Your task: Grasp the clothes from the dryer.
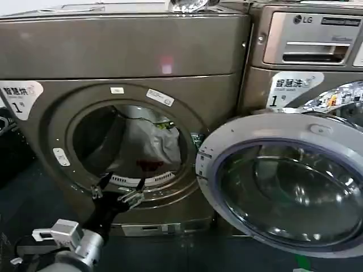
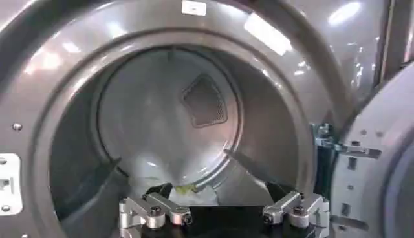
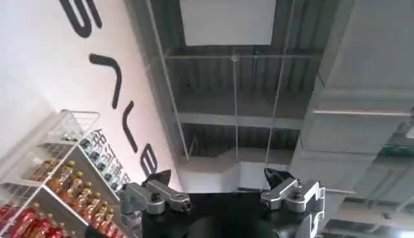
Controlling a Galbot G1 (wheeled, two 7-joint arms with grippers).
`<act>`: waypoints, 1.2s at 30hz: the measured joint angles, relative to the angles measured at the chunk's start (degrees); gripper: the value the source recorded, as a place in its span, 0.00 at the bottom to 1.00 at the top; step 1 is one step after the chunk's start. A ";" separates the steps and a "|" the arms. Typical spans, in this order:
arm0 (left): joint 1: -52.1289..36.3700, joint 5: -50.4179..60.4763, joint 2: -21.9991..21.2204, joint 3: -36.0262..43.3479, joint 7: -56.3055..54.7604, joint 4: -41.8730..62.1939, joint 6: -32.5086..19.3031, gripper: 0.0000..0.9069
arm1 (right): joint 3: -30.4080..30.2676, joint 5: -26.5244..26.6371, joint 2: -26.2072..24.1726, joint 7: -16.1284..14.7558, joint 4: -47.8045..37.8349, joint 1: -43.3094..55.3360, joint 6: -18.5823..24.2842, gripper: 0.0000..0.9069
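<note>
- Beside the LG machine (image 1: 309, 34), the dryer (image 1: 51, 113) wears a white "1" label (image 1: 20, 96).
- Left gripper (image 1: 117, 190) spread, holding nothing, at the porthole rim below the clothes (image 1: 150, 148).
- Right gripper (image 3: 220, 187) splayed, pointing at the ceiling (image 3: 259, 84).

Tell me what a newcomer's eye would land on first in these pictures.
First, the dryer with its round porthole wide open, the glass door swung out to the right. Inside the drum lies the clothes, a pale heap with a red bit low at the front. Just below the porthole's lower rim, the left gripper hangs open, pointed into the opening; the right gripper is open too, aimed up at a ceiling.
</note>
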 measured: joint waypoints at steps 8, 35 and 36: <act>-0.29 -0.02 -0.03 0.05 0.08 0.28 0.00 1.00 | -0.32 -0.10 0.08 0.01 0.26 0.41 0.00 1.00; -1.40 -0.21 -0.11 0.29 0.35 1.38 -0.03 1.00 | -0.65 -0.25 0.10 0.11 0.62 0.92 0.09 1.00; -1.43 -0.21 -0.11 0.30 0.38 1.39 -0.04 1.00 | -0.60 -0.24 0.10 0.12 0.58 0.88 0.09 1.00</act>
